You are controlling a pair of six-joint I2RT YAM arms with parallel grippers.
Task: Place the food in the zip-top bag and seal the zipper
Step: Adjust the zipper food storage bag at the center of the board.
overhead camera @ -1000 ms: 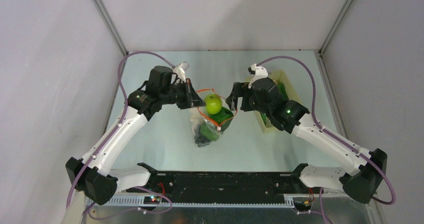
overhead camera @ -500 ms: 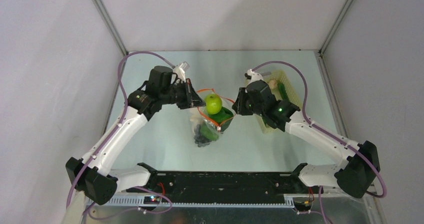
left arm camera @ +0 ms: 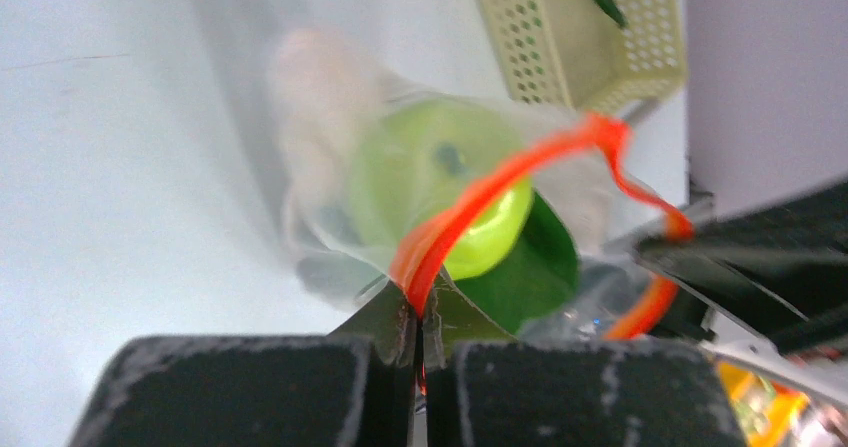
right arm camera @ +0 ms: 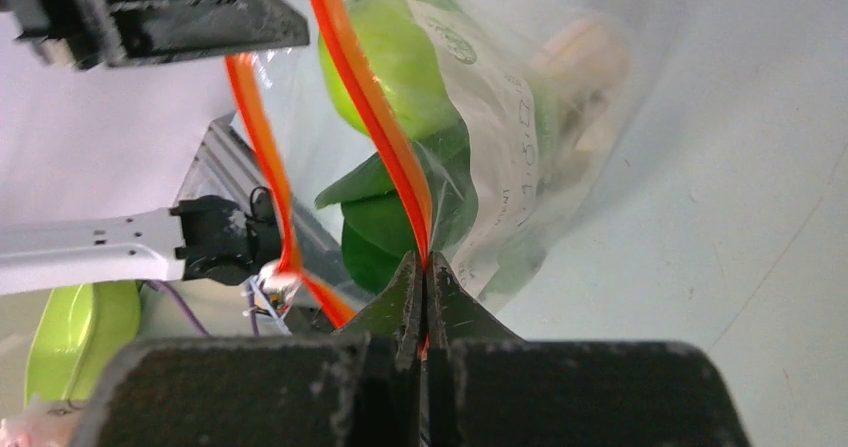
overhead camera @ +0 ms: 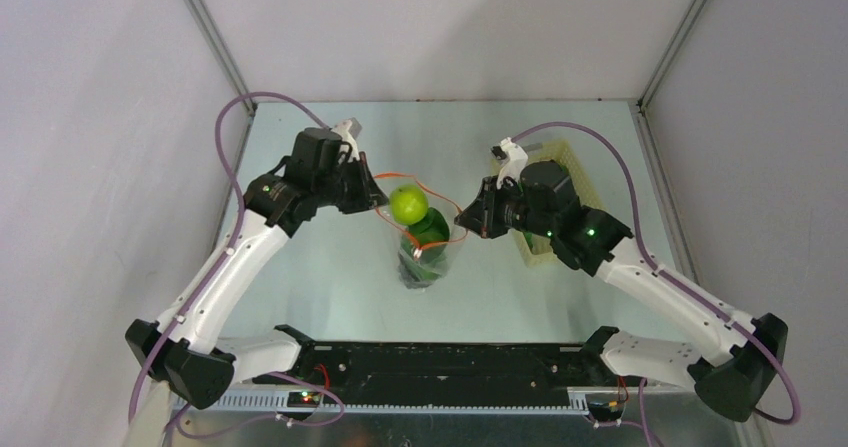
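Thin, crinkly clear plastic: soft, slippery, no stiffness of its own. Zip-top bag (overhead camera: pixel 425 262) slung mouth-up between the arms, near the yellow basket (overhead camera: pixel 560 152). Left gripper (left arm camera: pixel 418 312) pressed tight on the orange zipper (left arm camera: pixel 480 192) strip at one side; right gripper (right arm camera: pixel 425 272) pinching it likewise at the other. Green apple (overhead camera: pixel 408 204) riding high at the mouth over smooth dark-green vegetables; likely top-heavy, prone to spill. Best held by the zipper strip, the firmest part; film itself apt to slide or tear.

Grey walls (overhead camera: pixel 90 117) — metal-framed — around pale table (overhead camera: pixel 320 267).
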